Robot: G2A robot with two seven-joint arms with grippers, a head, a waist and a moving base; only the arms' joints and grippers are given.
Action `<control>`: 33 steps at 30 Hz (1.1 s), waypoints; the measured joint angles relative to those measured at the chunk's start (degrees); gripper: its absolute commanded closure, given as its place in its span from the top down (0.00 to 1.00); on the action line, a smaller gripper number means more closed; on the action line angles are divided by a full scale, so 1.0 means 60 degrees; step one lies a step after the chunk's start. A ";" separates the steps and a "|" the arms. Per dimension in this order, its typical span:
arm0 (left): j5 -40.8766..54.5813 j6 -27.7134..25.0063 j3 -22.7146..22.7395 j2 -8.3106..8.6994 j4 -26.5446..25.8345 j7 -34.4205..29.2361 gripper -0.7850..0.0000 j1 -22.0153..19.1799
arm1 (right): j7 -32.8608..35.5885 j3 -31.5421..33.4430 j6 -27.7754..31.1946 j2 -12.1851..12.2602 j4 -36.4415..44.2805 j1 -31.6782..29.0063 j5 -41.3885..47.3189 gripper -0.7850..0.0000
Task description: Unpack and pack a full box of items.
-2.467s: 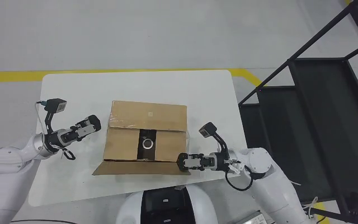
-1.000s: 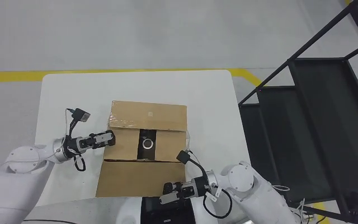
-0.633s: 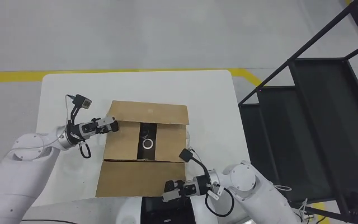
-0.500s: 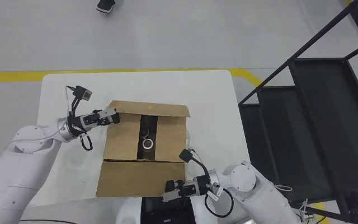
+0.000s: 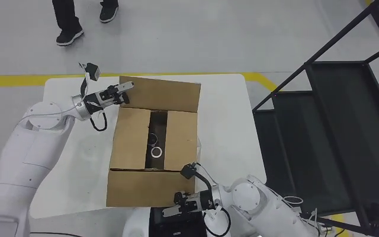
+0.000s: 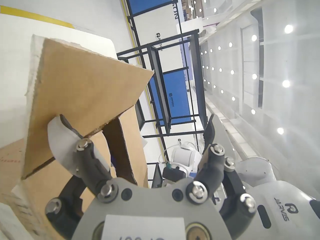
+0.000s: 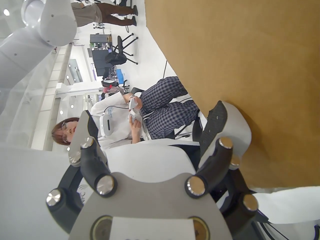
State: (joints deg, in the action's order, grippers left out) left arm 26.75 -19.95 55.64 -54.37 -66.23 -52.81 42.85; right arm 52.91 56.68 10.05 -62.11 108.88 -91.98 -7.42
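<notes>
A cardboard box [image 5: 131, 139] stands mid-table. Its far flap [image 5: 160, 93] is raised, its near flap [image 5: 151, 188] is folded out toward the front edge, and the two side flaps lie inward. The gap between them shows a dark item with a white ring [image 5: 156, 151]. My left gripper [image 5: 123, 89] is open at the far flap's left corner. In the left wrist view, one white finger [image 6: 62, 131] of that gripper [image 6: 136, 131] touches the flap [image 6: 82, 83]. My right gripper [image 5: 177, 212] is open, low over the near flap, one finger [image 7: 217, 118] against the cardboard [image 7: 237, 63].
The white table [image 5: 222, 112] has bare surface on both sides of the box and behind it. A black metal stair frame [image 5: 320, 106] stands just right of the table. A yellow floor line [image 5: 266, 80] runs past the far edge.
My left gripper swung from the box's left side to its far left corner, and the far flap rose with it. My right gripper dropped low over the near flap, which folded outward.
</notes>
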 measured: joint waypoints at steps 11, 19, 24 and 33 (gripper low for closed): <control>0.0014 -0.0012 0.0011 0.0006 -0.0017 -0.0020 1.00 0.0017 | -0.0152 -0.0122 -0.0042 -0.0011 -0.0084 0.0093 0.0076 1.00; -0.0374 0.0176 -0.0022 -0.0080 -0.0110 0.0636 1.00 -0.0077 | -0.0512 -0.0446 -0.0082 -0.0061 -0.0371 0.0225 -0.0054 1.00; -0.1410 0.0227 -0.0629 -0.0358 0.0281 0.1125 1.00 -0.0582 | -0.0785 -0.0891 0.0074 -0.0149 -0.1029 0.0442 0.0015 1.00; -0.3448 0.0260 -0.1820 -0.0928 0.1706 0.2014 1.00 -0.1295 | -0.1761 -0.1116 0.0390 -0.0208 -0.1473 0.0604 -0.0350 1.00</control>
State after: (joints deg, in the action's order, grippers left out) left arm 6.06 -18.39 44.72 -59.94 -55.99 -40.73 35.08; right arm 42.34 49.98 12.39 -63.36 100.05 -88.35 -9.52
